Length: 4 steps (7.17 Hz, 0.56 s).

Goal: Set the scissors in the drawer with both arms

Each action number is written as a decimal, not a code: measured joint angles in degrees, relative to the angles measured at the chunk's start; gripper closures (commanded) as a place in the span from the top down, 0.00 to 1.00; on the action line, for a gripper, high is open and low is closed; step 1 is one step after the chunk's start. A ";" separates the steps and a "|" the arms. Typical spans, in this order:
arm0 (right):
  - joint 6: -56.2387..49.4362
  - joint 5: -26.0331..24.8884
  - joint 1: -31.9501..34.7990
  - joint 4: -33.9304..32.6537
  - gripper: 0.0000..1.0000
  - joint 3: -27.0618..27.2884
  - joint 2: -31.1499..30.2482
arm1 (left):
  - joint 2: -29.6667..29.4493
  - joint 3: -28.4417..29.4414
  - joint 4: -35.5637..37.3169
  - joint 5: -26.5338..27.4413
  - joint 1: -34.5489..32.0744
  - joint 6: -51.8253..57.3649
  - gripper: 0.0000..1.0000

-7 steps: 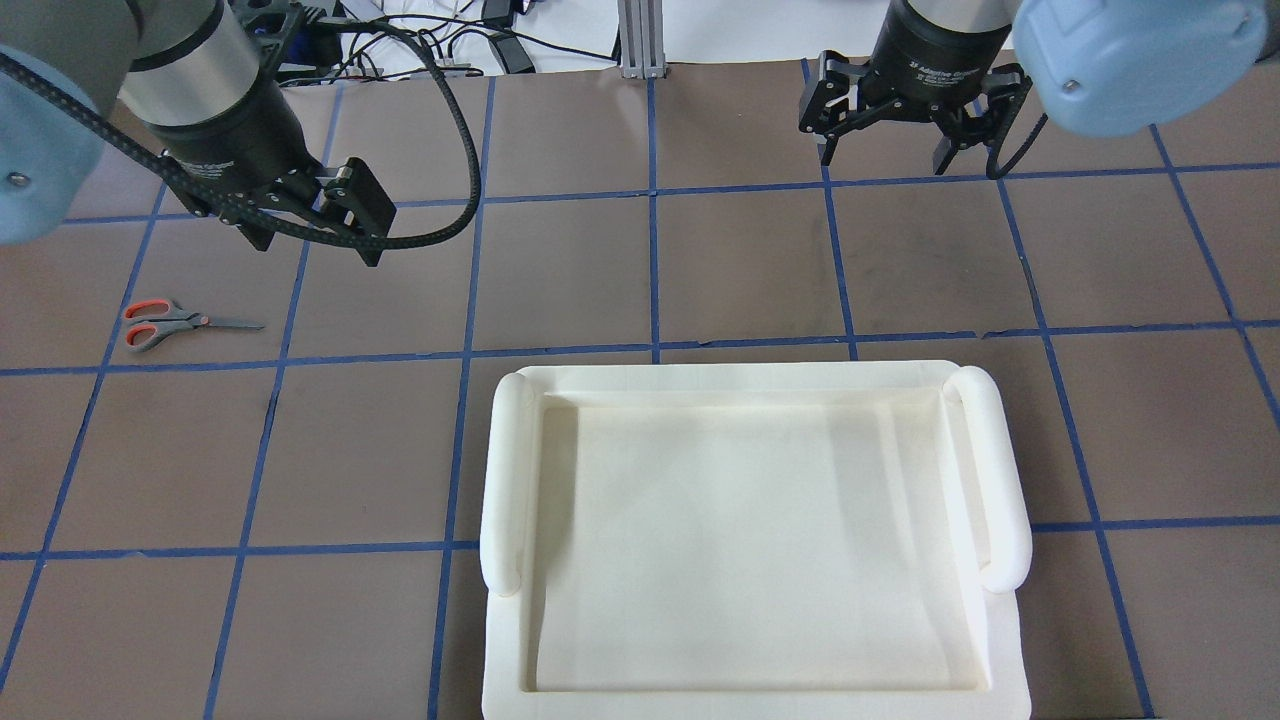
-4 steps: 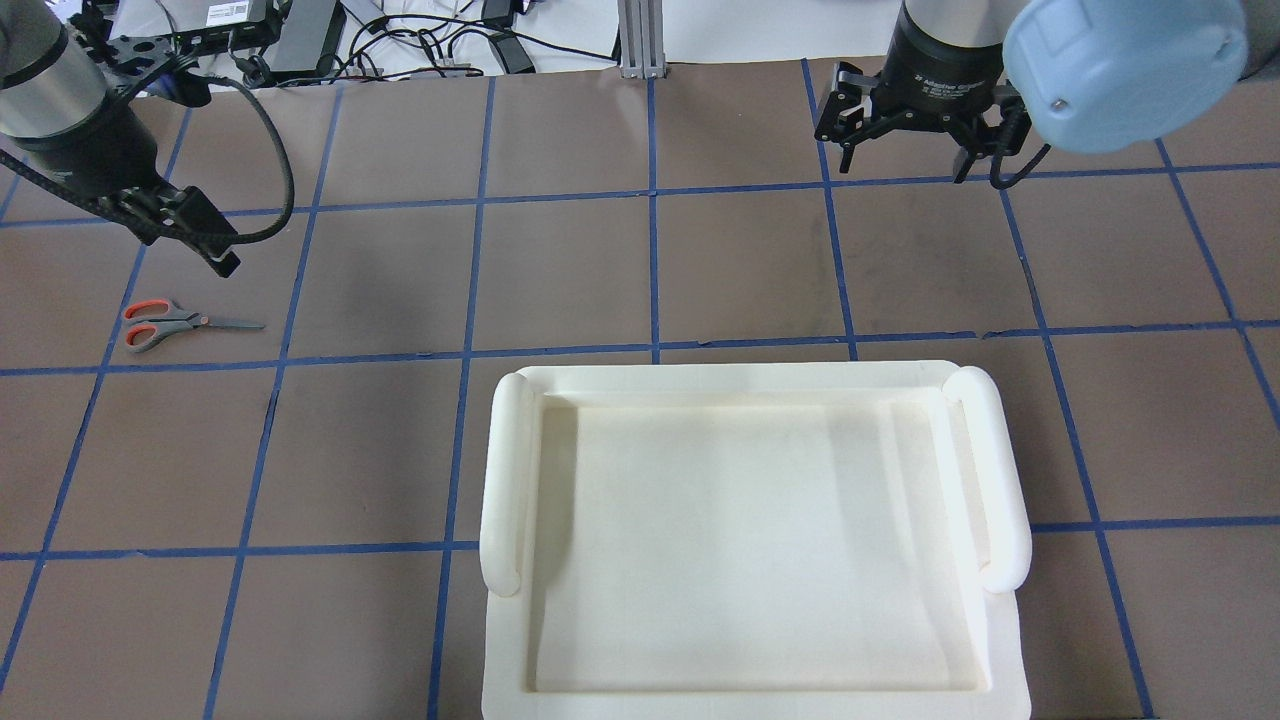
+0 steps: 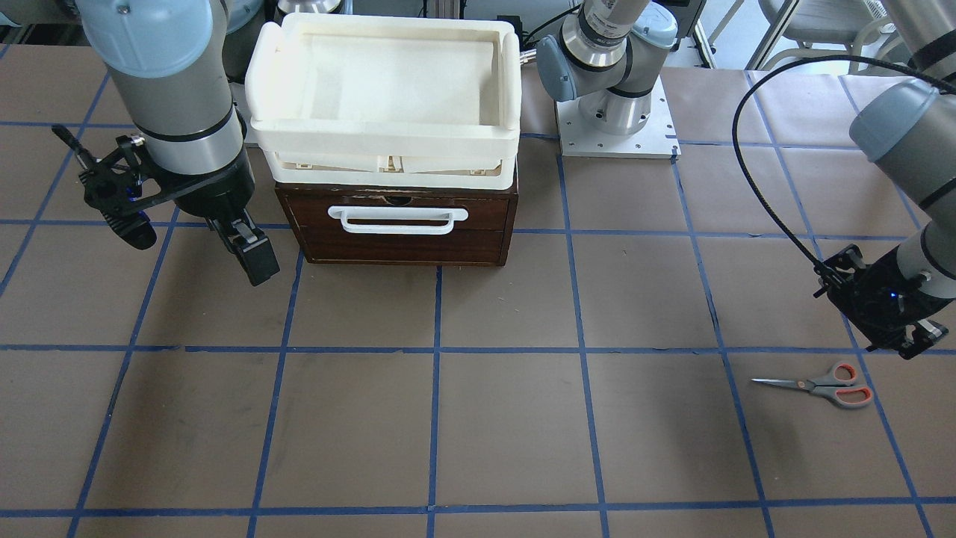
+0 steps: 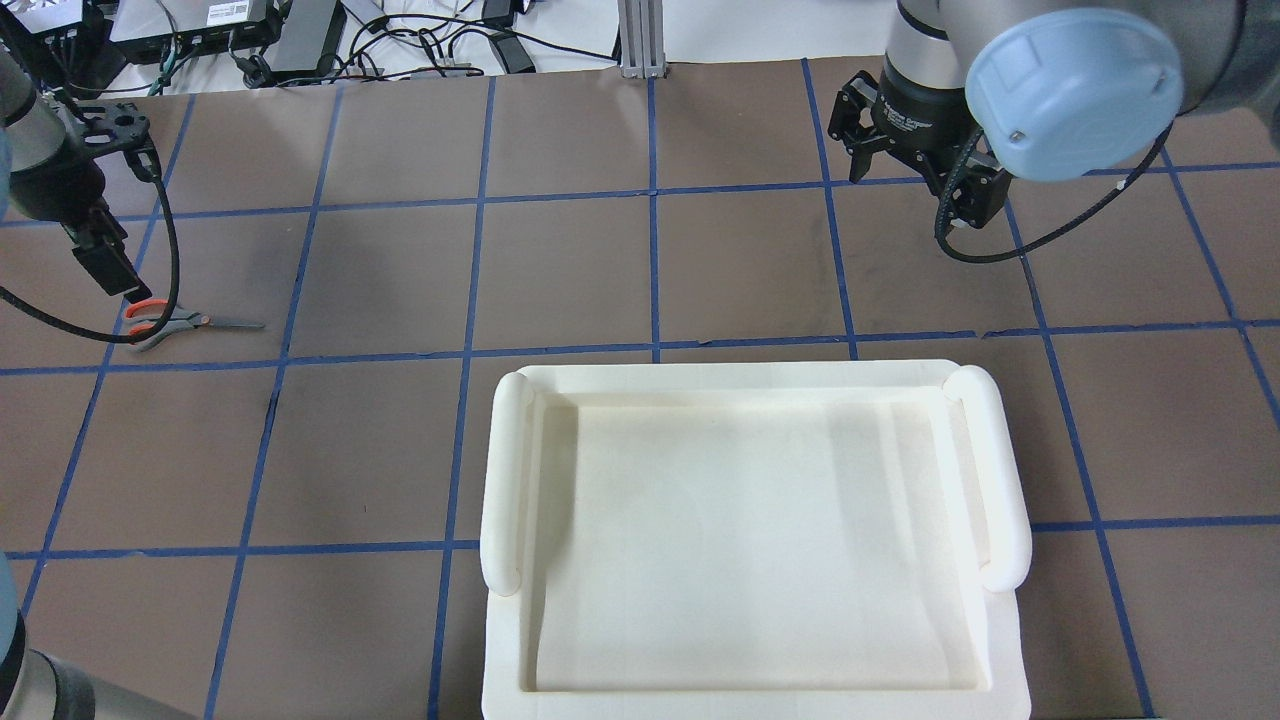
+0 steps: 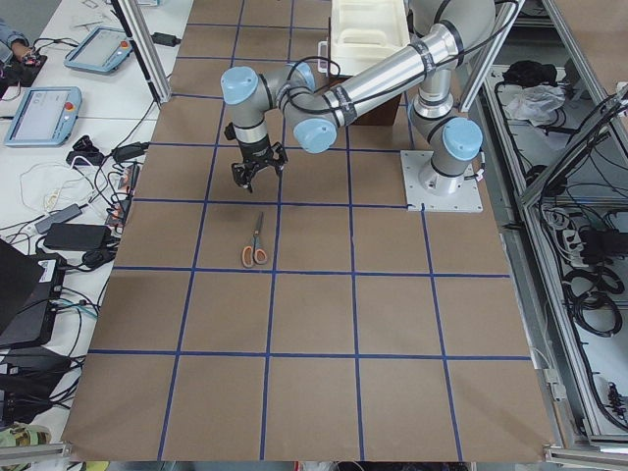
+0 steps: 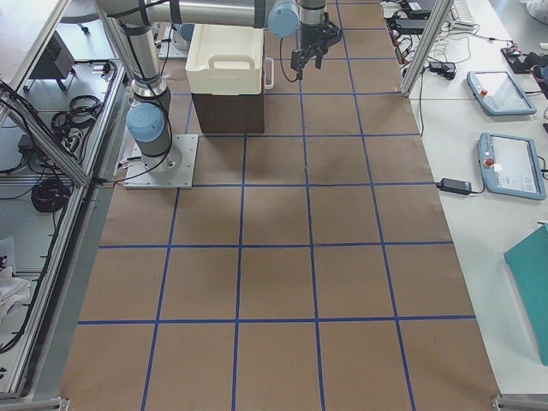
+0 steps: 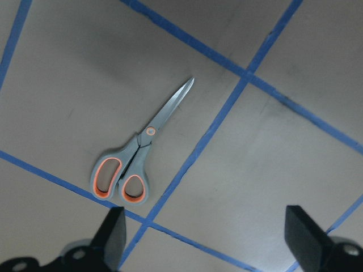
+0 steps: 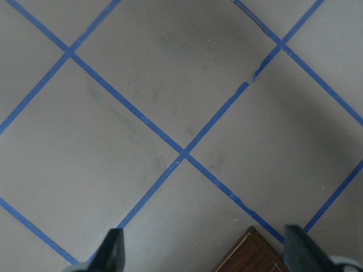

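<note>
The scissors (image 4: 185, 322) lie flat and closed on the brown table at the far left, handles left; they also show in the front view (image 3: 818, 387) and the left wrist view (image 7: 136, 158). My left gripper (image 4: 105, 270) hovers open just behind the handles, its fingertips (image 7: 116, 226) wide apart and empty. The dark-brown drawer (image 3: 398, 239) with its white bar handle (image 3: 398, 219) is closed. My right gripper (image 3: 198, 250) is open and empty, above the table beside the drawer's front corner (image 8: 249, 255).
A cream-white plastic tray (image 4: 505, 470) sits on top of the drawer chest (image 3: 381, 142). The left arm's black cable (image 3: 754, 172) loops over the table. Blue tape lines grid the table. The robot base plate (image 3: 616, 127) stands beside the chest.
My left gripper has swung left and come down toward the scissors' handles. My right gripper has turned and shifted slightly toward the drawer side. The scissors have not moved.
</note>
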 measured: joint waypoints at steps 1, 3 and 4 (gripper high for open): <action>9.07 0.10 2.19 -0.52 1.00 0.14 1.17 | -2.54 0.21 2.74 0.91 0.86 7.39 1.00; 24.14 1.83 7.53 -1.39 1.00 -0.03 4.06 | -7.31 0.51 9.83 -2.91 3.29 21.67 1.00; 29.35 3.85 9.15 -1.50 1.00 -0.06 5.08 | -9.37 0.78 11.83 -6.06 4.95 28.29 1.00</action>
